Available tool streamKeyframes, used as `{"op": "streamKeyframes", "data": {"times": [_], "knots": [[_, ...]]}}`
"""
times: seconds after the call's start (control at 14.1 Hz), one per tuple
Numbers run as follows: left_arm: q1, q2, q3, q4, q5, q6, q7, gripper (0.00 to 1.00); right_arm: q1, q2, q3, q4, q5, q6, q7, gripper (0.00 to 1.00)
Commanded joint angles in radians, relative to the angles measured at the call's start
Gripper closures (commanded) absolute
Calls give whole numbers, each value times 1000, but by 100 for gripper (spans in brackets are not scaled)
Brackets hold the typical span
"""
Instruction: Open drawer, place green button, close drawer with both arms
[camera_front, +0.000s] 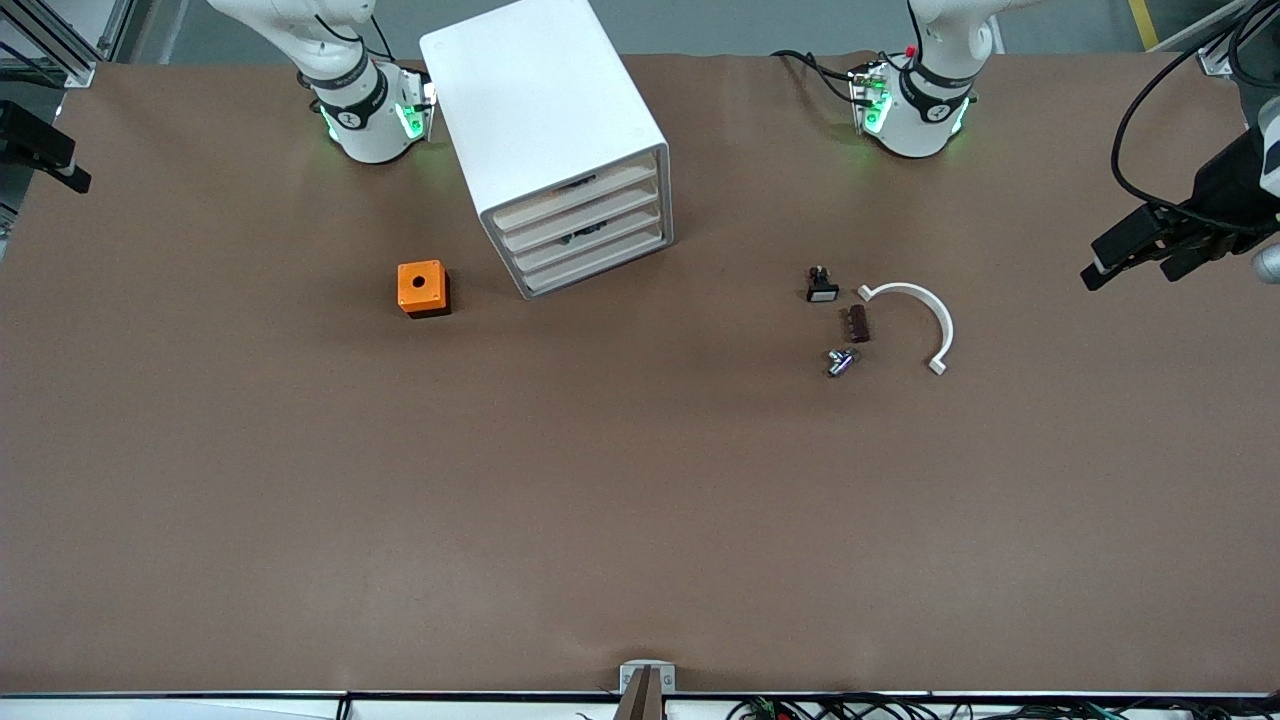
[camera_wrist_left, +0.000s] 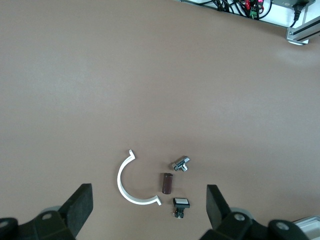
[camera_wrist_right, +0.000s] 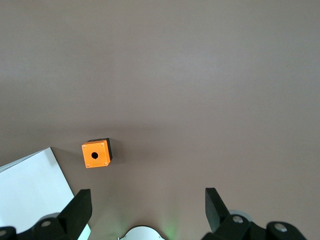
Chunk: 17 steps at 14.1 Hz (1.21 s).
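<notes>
The white cabinet (camera_front: 545, 110) stands near the right arm's base, with four fronts all shut; the drawer (camera_front: 592, 243) is third down. No green-capped button shows in any view. My left gripper (camera_wrist_left: 149, 194) is open and empty, high over the small parts at the left arm's end; it also shows at the edge of the front view (camera_front: 1135, 262). My right gripper (camera_wrist_right: 147, 196) is open and empty, high over the table beside the orange cube (camera_wrist_right: 96, 153), and shows partly at the front view's edge (camera_front: 45, 150).
An orange cube with a round hole (camera_front: 422, 288) sits beside the cabinet. Toward the left arm's end lie a black switch with a white cap (camera_front: 821, 285), a brown cylinder (camera_front: 858, 323), a small silvery piece (camera_front: 840, 361) and a white half-ring (camera_front: 920, 305).
</notes>
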<state>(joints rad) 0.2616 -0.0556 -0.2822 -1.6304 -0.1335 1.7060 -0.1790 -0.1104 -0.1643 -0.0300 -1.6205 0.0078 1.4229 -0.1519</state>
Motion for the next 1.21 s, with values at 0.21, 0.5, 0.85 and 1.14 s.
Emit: {"op": "streamKeyframes", "data": {"times": [0.21,0.5,0.85,1.14], "knots": [[-102,7,105,23,12,-16,19,0,-11,-23,9,-12,17,-7,23,0],[-240,7,239,23,12,-25,19,0,-5,-21,13,-1,15,-18,78,0],[-277,8,282,21,12,-25,21,0,-5,-20,13,2,15,-12,74,0],[-274,8,278,20,14,-26,21,0,-5,-21,13,2,15,-7,74,0]]}}
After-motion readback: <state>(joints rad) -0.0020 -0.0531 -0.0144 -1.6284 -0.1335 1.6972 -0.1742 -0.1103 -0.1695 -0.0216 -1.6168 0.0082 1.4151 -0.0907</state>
